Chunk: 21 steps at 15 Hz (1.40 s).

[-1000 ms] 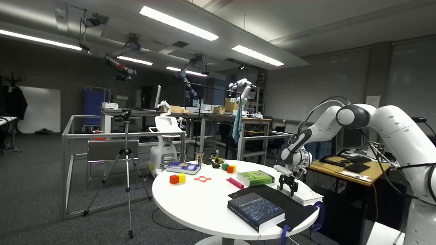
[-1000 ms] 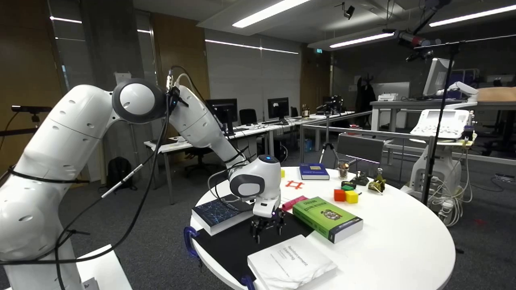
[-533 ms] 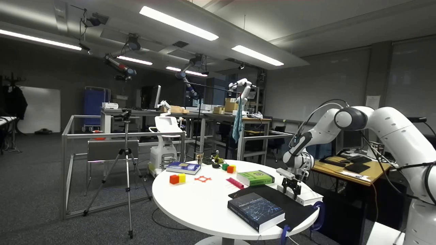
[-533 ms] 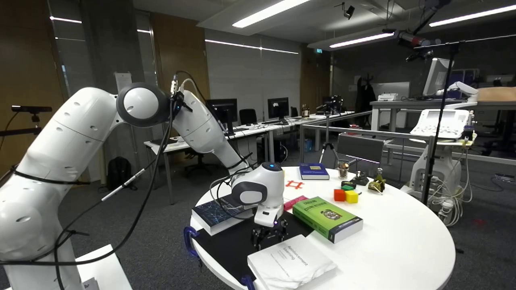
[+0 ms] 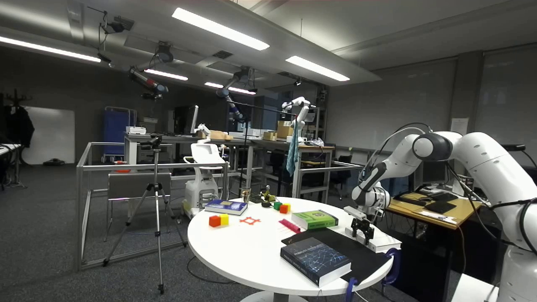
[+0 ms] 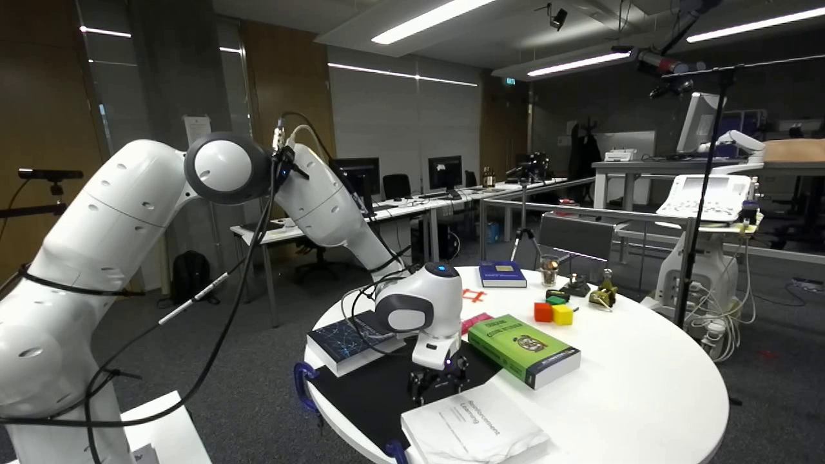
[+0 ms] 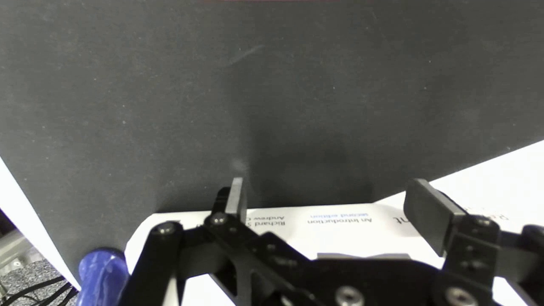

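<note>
My gripper (image 5: 361,238) is open and empty, low over the black mat (image 5: 356,256). Its fingers point down beside the long near edge of a white book (image 5: 385,242), "Reinforcement Learning", lying flat. In an exterior view the gripper (image 6: 439,393) stands between the mat (image 6: 367,399) and the white book (image 6: 477,428). In the wrist view the spread fingertips (image 7: 328,187) overlap the white book's edge (image 7: 340,238); they seem to touch it, but the contact is hidden. A green book (image 6: 522,348) and a dark blue book (image 5: 314,258) lie nearby.
The round white table (image 5: 251,260) also bears a pink roll (image 5: 290,226), a red hash-shaped piece (image 5: 250,220), coloured blocks (image 6: 552,313), a blue book (image 6: 502,274) and a glass (image 6: 548,270). Blue clamps (image 5: 392,266) grip the table edge; one shows in the wrist view (image 7: 102,276).
My gripper has come down and moved toward the white book. In the last half second the white book has slid slightly away from the mat, along with the gripper.
</note>
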Tool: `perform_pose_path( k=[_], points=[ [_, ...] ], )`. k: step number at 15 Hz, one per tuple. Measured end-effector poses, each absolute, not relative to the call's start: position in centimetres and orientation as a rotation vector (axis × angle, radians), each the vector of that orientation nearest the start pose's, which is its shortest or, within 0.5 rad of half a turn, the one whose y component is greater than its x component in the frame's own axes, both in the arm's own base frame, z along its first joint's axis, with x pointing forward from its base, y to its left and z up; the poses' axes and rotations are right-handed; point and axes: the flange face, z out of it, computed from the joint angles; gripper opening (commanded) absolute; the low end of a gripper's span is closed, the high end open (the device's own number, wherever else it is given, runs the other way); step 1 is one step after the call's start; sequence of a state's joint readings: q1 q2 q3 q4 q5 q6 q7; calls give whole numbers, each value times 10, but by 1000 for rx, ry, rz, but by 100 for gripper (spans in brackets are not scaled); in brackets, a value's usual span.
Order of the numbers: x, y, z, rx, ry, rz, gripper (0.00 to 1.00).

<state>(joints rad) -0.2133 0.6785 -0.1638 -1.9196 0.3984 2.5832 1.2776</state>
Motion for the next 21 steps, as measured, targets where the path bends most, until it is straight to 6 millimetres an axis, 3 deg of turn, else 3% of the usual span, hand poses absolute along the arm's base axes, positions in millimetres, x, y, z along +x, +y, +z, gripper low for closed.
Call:
perform_pose_path(
  k=[10,21],
  points=[
    [558,-274,141,-1553,2592,50,100],
    [552,-286,141,-1471,2617,57,100]
  ],
)
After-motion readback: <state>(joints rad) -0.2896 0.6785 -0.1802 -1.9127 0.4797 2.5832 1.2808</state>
